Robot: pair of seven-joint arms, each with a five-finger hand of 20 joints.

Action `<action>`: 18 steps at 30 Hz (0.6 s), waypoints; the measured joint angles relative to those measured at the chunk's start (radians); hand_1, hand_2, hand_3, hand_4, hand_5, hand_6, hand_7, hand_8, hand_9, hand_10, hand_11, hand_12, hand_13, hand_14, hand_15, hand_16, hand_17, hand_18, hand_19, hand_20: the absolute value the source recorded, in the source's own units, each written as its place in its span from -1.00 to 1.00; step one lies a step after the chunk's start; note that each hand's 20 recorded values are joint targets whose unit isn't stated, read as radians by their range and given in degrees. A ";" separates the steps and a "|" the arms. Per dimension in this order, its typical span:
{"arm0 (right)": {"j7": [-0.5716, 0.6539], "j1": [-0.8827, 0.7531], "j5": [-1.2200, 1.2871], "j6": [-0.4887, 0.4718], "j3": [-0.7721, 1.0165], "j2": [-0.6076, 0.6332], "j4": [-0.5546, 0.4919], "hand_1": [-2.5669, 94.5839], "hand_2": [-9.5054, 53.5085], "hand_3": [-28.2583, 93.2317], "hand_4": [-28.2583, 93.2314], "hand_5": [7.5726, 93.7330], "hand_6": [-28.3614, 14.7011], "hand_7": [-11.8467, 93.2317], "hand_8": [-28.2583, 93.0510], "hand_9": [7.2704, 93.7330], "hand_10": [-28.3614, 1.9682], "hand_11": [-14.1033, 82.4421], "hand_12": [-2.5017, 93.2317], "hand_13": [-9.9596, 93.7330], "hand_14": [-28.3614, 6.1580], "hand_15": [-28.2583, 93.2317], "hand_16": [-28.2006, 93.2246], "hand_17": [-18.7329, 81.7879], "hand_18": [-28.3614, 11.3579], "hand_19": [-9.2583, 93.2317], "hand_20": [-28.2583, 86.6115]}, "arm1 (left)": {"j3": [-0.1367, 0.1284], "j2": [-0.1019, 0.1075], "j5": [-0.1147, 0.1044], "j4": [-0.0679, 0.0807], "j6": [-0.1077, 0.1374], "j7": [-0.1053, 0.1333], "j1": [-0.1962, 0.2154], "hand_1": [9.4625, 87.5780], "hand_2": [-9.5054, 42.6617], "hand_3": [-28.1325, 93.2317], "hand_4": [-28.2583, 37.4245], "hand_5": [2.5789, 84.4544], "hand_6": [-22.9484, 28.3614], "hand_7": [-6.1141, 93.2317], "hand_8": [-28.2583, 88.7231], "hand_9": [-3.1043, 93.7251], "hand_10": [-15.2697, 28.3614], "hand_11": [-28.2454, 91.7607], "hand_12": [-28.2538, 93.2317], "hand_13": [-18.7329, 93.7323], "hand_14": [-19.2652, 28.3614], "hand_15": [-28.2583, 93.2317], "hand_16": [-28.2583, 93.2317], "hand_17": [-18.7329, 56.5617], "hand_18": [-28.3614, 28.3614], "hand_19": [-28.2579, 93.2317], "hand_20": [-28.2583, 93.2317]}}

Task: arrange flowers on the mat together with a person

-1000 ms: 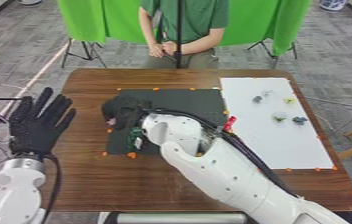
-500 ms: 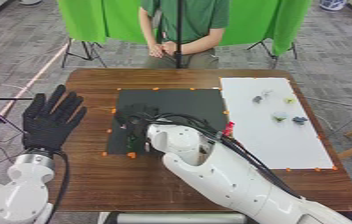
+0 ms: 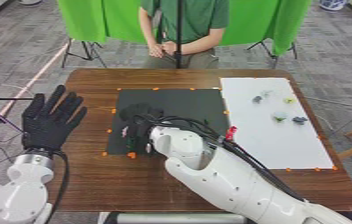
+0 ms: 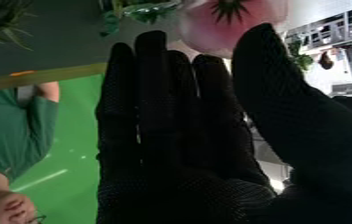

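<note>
Fingers straight, the right hand point(image 3: 140, 111) at ten o'clock over the black mat point(image 3: 197, 100) could, by brushing it, tip the pink flower point(image 4: 206, 30).

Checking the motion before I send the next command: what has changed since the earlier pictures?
The right hand has moved rightward over the black mat; the left hand has shifted rightward. Whether anything was grasped or released, I can't tell. The small flowers on the white mat and the person's hands stayed put.
</note>
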 measured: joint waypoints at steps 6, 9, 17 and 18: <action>0.012 -0.012 0.028 -0.006 0.019 0.000 -0.018 -0.05 -1.00 0.76 -1.00 -0.15 0.16 -0.20 -0.83 -0.09 -0.09 -0.31 -0.60 0.09 0.05 0.08 -0.28 -0.12 -0.31 0.34 -0.16 | -0.009 -0.002 0.000 -0.002 0.001 -0.004 0.007 -0.53 -0.20 0.64 -1.00 -0.04 0.17 -0.69 -0.67 -0.16 0.42 -0.18 -0.41 -0.19 0.41 -0.03 -0.68 -0.66 0.48 0.02 -0.31; 0.005 -0.050 0.037 -0.049 0.087 -0.004 -0.061 -0.11 -1.00 0.77 -1.00 -0.18 0.13 -0.27 -0.79 -0.14 -0.16 -0.35 -0.59 0.04 0.00 0.06 -0.30 -0.16 -0.36 0.32 -0.20 | -0.030 -0.014 0.000 -0.011 0.002 -0.007 0.026 -0.53 -0.21 0.65 -1.00 -0.04 0.17 -0.70 -0.67 -0.16 0.42 -0.18 -0.41 -0.19 0.41 -0.03 -0.68 -0.66 0.48 0.02 -0.31; 0.015 -0.105 0.197 -0.091 0.190 0.061 -0.262 -0.26 -0.95 0.76 -1.00 -0.24 0.01 -0.35 -0.75 -0.30 -0.34 -0.42 -0.59 -0.10 -0.16 0.09 -0.32 -0.20 -0.41 0.43 -0.18 | -0.074 -0.042 0.002 -0.019 -0.005 -0.016 0.057 -0.54 -0.23 0.64 -1.00 -0.05 0.16 -0.70 -0.67 -0.17 0.40 -0.19 -0.41 -0.19 0.41 -0.04 -0.68 -0.66 0.49 0.02 -0.31; 0.019 -0.114 0.233 -0.084 0.211 0.072 -0.290 -0.27 -0.90 0.76 -1.00 -0.24 0.00 -0.35 -0.75 -0.30 -0.34 -0.43 -0.59 -0.10 -0.17 0.09 -0.32 -0.20 -0.41 0.43 -0.18 | -0.084 -0.046 0.001 -0.022 -0.005 -0.016 0.065 -0.55 -0.23 0.64 -1.00 -0.05 0.16 -0.70 -0.67 -0.17 0.40 -0.19 -0.41 -0.19 0.41 -0.04 -0.67 -0.66 0.49 0.02 -0.31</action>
